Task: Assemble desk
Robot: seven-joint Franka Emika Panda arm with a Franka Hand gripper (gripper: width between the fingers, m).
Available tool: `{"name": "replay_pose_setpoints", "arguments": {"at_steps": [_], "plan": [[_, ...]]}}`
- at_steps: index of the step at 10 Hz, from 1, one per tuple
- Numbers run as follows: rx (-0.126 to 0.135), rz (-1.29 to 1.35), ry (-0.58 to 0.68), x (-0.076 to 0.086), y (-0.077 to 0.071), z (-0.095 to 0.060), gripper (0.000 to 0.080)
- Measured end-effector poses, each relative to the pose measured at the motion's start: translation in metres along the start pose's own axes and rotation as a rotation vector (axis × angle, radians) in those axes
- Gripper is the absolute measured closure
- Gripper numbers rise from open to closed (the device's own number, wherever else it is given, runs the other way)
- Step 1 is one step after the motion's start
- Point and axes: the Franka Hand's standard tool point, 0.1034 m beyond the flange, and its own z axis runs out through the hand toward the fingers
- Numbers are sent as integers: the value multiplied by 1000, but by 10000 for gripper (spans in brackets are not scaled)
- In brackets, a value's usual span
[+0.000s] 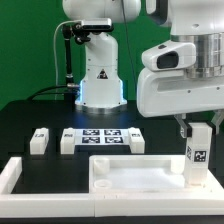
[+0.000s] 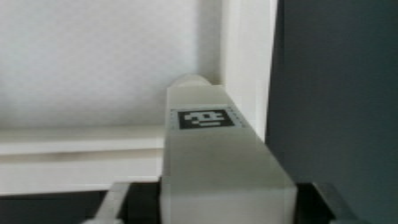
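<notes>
The white tray-like desk top (image 1: 125, 175) lies at the front of the black table. My gripper (image 1: 194, 132) is shut on a white block leg (image 1: 197, 156) with a square tag, held upright over the top's corner on the exterior view's right. In the wrist view the leg (image 2: 217, 150) fills the space between my fingers, its tagged end at the top's inner corner (image 2: 143, 90). Three more white legs lie behind the top: one (image 1: 38, 141) and another (image 1: 67, 142) on the exterior view's left, one (image 1: 136, 144) further right.
The marker board (image 1: 102, 136) lies flat behind the desk top between the legs. A long low white border frame (image 1: 25, 185) runs along the front and the exterior view's left. The arm's white base (image 1: 100, 75) stands at the back.
</notes>
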Motion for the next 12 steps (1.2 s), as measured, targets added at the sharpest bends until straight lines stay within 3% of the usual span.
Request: {"name": "replay_pose_setpoints", "arguments": {"at_steps": [2,3,6,10,12], "plan": [[12,442,4,0,0,0,501],[34,554,16,3,1,1,501],[39,720,10,2,0,1,501],[102,1190,-18,3,-3,2,501],[105,1172,-15,1,-5,3,489]]}}
